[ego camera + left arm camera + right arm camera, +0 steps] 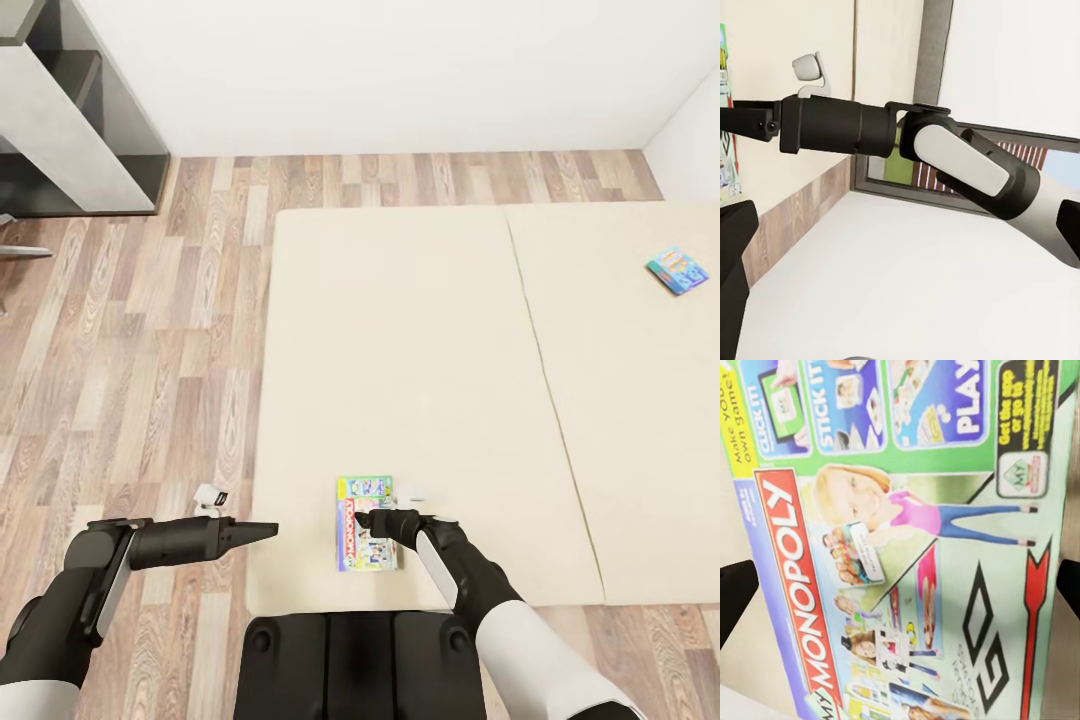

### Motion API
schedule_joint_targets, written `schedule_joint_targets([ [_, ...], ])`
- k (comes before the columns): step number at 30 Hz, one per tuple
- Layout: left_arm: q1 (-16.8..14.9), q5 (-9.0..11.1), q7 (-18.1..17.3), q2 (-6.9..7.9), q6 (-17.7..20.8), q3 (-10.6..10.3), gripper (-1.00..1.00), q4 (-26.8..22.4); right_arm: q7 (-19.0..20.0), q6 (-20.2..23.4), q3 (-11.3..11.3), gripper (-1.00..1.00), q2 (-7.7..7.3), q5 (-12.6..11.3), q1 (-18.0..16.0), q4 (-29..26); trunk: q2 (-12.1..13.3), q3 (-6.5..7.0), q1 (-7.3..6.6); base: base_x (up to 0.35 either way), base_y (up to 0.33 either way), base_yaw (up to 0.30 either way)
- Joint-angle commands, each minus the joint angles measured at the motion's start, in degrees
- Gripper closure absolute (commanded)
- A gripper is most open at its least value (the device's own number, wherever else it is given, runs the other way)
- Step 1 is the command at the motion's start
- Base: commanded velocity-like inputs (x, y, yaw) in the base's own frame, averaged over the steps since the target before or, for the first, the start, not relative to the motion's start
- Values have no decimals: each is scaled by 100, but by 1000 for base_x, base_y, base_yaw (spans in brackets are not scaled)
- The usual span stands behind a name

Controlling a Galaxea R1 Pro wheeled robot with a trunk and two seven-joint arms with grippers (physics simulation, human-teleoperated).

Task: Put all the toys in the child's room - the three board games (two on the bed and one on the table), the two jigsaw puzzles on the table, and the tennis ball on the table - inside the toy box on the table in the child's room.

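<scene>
The wood-plank floor [150, 350] takes up the left half of the head view, running to a white wall [400, 70] along the top. The bed [420, 330], a wide beige two-part mattress with a seam running down right of centre, covers the middle and right of the frame. In the upper left corner stands a dark shelving unit with a pale grey panel [70, 120].

Two board games lie on the bed. The Monopoly box [365, 525], green with a red band, lies flat at lower centre near the mattress's near edge; the right wrist view shows its lid [915, 547] close up, filling most of the frame. A smaller blue box [677, 269] lies at the far right on the other mattress half, well apart from the first.

The right pincer [372, 522] sits over the Monopoly box at lower centre; its dark fingers [735, 600] are spread, one showing at each side edge of the wrist frame with the box between them, not pinching it. The left pincer [262, 529] points right at lower left, over the floor just beside the bed's edge, with its fingers spread apart.
</scene>
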Motion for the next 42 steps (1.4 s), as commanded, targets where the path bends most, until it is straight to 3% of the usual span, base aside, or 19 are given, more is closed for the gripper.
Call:
schedule_joint_targets([
  [1,-1,-2,-23,0,61,-1,-100,-1,1,29,3,-100,0,-21,-1,-7,-9,-6,3,0,75,0],
  [42,-1,4,-23,2,63,-1,-100,-1,1,32,3,-100,2,-21,-1,-7,-9,-6,3,0,73,0],
])
